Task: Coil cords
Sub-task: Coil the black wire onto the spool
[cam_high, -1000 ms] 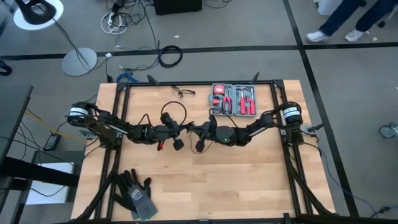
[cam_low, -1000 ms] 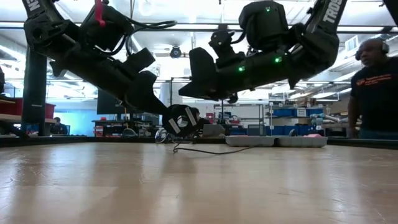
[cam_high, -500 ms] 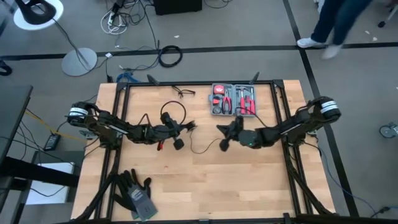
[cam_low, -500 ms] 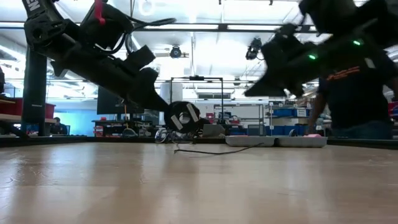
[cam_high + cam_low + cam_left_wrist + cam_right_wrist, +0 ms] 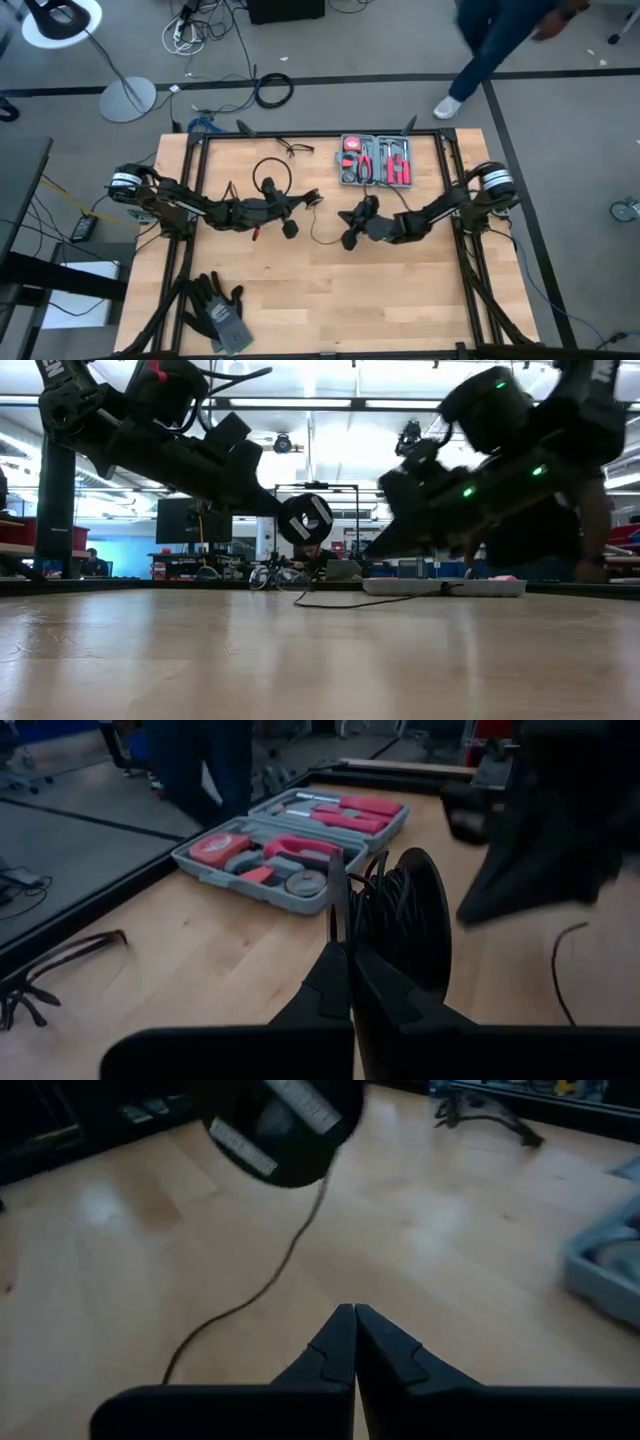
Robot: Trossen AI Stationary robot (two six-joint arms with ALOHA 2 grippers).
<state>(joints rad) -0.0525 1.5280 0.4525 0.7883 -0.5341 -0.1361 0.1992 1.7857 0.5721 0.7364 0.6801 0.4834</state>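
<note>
Honestly, my left gripper (image 5: 345, 935) seems pinched on the puck (image 5: 405, 920) just ahead, the cable (image 5: 325, 238) trailing toward my right gripper (image 5: 354, 1320), pressed together empty beside it, so lifting now could unspool loops or snag the slack.

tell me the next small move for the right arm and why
Probably open the right gripper and lower it onto the loose cord lying on the table. Its jaws are shut and empty, while the left gripper holds the puck up.
</note>
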